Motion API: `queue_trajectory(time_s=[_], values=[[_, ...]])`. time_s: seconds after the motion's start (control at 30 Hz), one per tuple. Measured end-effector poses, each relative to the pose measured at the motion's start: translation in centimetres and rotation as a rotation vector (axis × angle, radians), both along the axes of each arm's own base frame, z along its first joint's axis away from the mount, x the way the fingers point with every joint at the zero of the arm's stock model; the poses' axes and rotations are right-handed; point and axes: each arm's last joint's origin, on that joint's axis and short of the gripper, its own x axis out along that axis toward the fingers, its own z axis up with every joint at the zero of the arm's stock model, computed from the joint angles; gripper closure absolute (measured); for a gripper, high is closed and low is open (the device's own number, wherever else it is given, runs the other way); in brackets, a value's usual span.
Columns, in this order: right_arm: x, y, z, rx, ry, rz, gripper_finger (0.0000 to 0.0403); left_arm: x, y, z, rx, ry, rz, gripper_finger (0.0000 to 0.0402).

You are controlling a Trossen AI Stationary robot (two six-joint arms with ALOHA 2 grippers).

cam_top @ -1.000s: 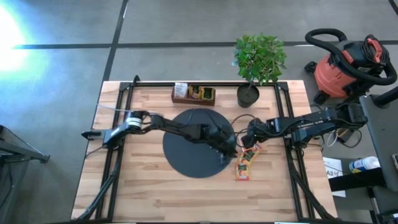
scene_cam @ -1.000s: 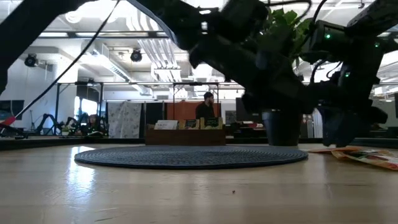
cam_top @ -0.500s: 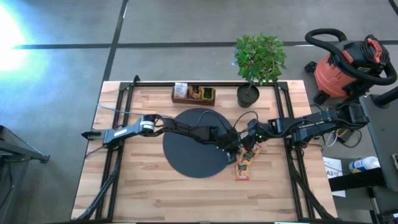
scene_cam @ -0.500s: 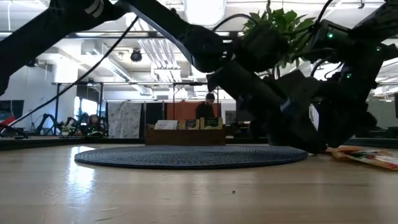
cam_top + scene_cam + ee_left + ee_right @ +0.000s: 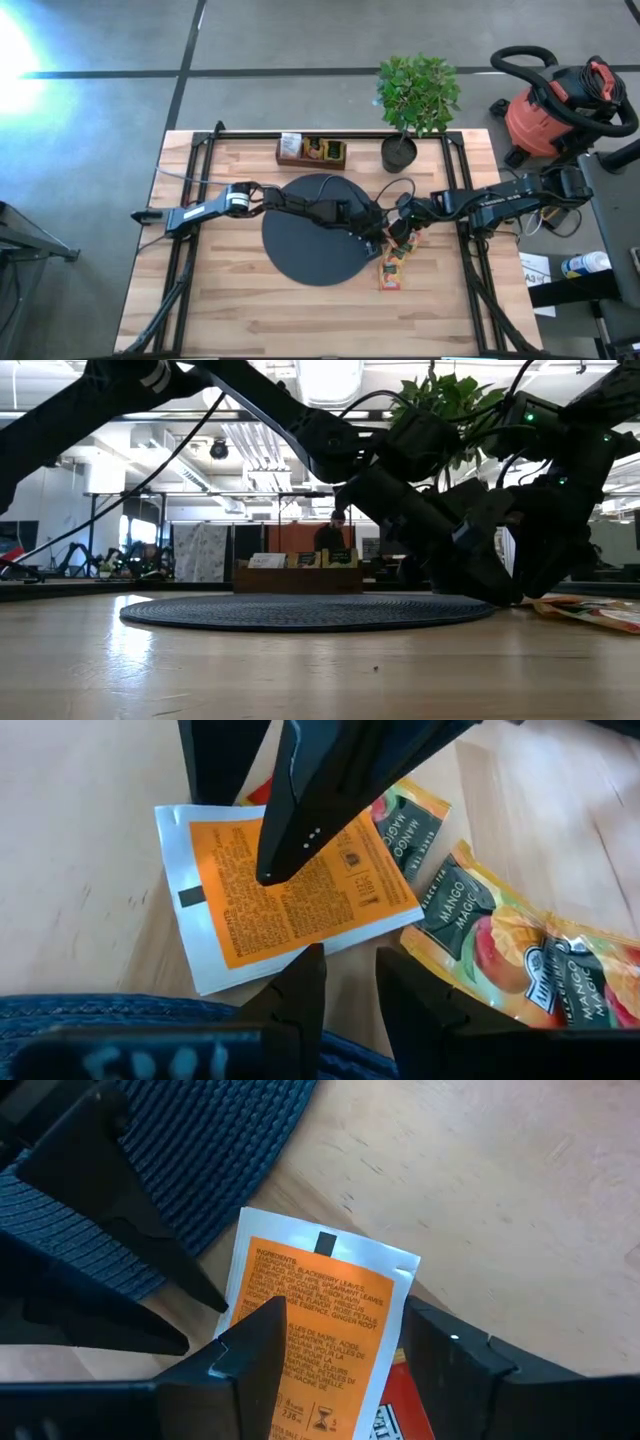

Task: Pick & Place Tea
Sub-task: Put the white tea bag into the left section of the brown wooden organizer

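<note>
Reaching in: both arms meet over the tea sachets at the right edge of the round black mat (image 5: 318, 230), on the wooden counter (image 5: 250, 310).
Left gripper (image 5: 345, 982): stretched across the mat, low at its right rim, its jaws standing slightly apart and empty just short of the white-and-orange sachet (image 5: 290, 890), with nothing between them.
Right gripper (image 5: 335, 1350): coming from the counter's right side, low over the same sachet; its jaws stand wide apart, one on each side of the sachet, and whether they touch it I cannot tell.
White-and-orange sachet: lies flat on the bare wood just beside the mat's edge, printed back facing up, tilted; in the right wrist view (image 5: 315, 1310) one corner sits close to the mat's woven rim.
Other tea: a yellow mango sachet (image 5: 510, 955) and another dark-labelled one (image 5: 405, 825) lie just beside the white-and-orange one, partly overlapping; a red sachet (image 5: 400, 1405) peeks out under it. From above, the small pile (image 5: 393, 268) shows right of the mat.
Wooden compartment box (image 5: 312, 151): at the counter's far edge, behind the mat, with packets in it.
Potted plant (image 5: 415, 100): at the far edge, right of the box.
Background: a red shop vacuum (image 5: 560, 105) on the floor; a person (image 5: 335, 532) far behind in the low view.
</note>
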Motion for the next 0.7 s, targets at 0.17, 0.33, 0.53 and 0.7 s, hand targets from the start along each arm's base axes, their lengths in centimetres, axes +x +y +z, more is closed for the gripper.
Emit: queue_trajectory(time_s=[0.17, 0.33, 0.53, 0.7], values=[[-0.01, 0.01, 0.00, 0.002, 0.001, 0.000, 0.0211, 0.00, 0.11, 0.02, -0.009, -0.002, -0.004, 0.0305], [0.00, 0.02, 0.00, 0.003, 0.001, 0.000, 0.0211, -0.01, 0.13, 0.00, -0.009, -0.001, -0.004, 0.0305], [0.01, 0.04, 0.00, 0.008, -0.001, 0.003, 0.0211, -0.02, 0.20, 0.06, -0.011, -0.003, -0.010, 0.0305], [0.09, 0.10, 0.03, 0.029, -0.011, 0.015, 0.0211, -0.02, 0.21, 0.07, -0.009, -0.003, -0.012, 0.0305]])
